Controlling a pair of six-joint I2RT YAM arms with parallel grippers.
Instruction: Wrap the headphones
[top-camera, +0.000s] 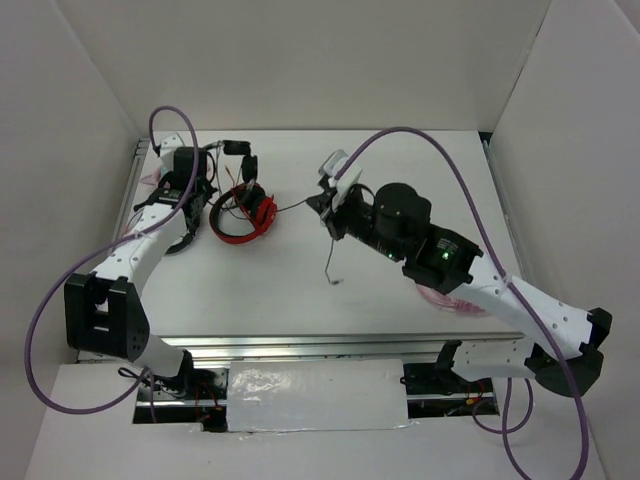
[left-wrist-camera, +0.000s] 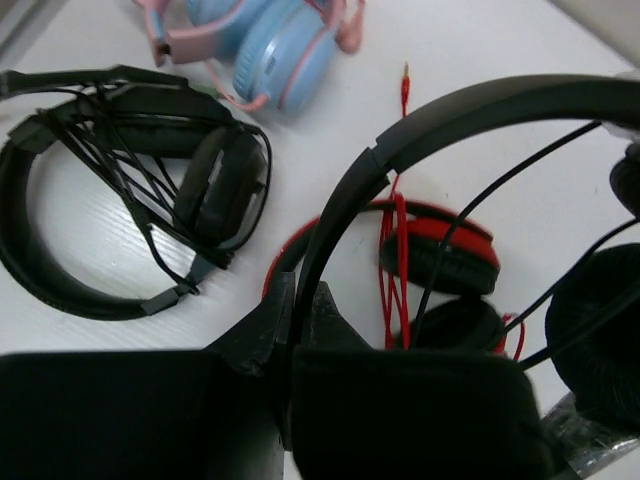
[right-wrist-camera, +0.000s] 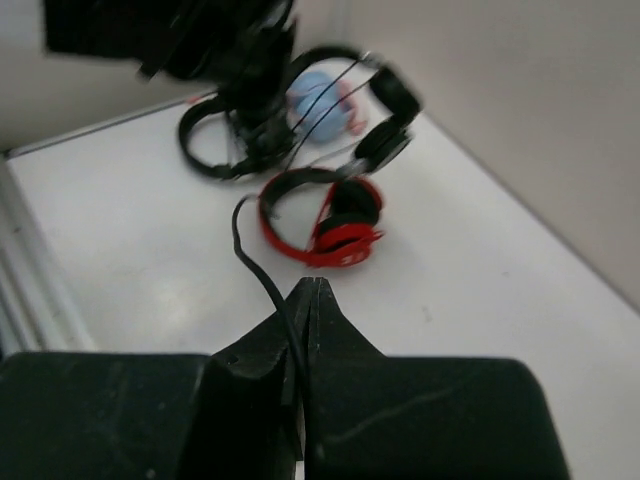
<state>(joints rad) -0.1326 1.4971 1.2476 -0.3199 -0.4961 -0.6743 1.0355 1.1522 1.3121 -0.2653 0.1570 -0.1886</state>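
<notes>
The all-black headphones (top-camera: 247, 163) hang above the table's far left, over the red-and-black pair. My left gripper (top-camera: 210, 185) is shut on their thin headband (left-wrist-camera: 420, 130) in the left wrist view, where the gripper (left-wrist-camera: 298, 300) shows one round earcup (left-wrist-camera: 600, 340) at the right. Their long black cable (top-camera: 330, 250) runs right to my right gripper (top-camera: 322, 205), and its free end dangles to the table. In the right wrist view the gripper (right-wrist-camera: 311, 290) is shut on the cable (right-wrist-camera: 262, 275), with the headphones (right-wrist-camera: 385, 115) ahead.
Red-and-black headphones (top-camera: 245, 218) lie below the held pair and show in the wrist views (left-wrist-camera: 440, 250) (right-wrist-camera: 325, 225). A bulkier black headset (left-wrist-camera: 120, 190) and pink-and-blue headphones (left-wrist-camera: 260, 40) lie at the far left. White walls enclose the table.
</notes>
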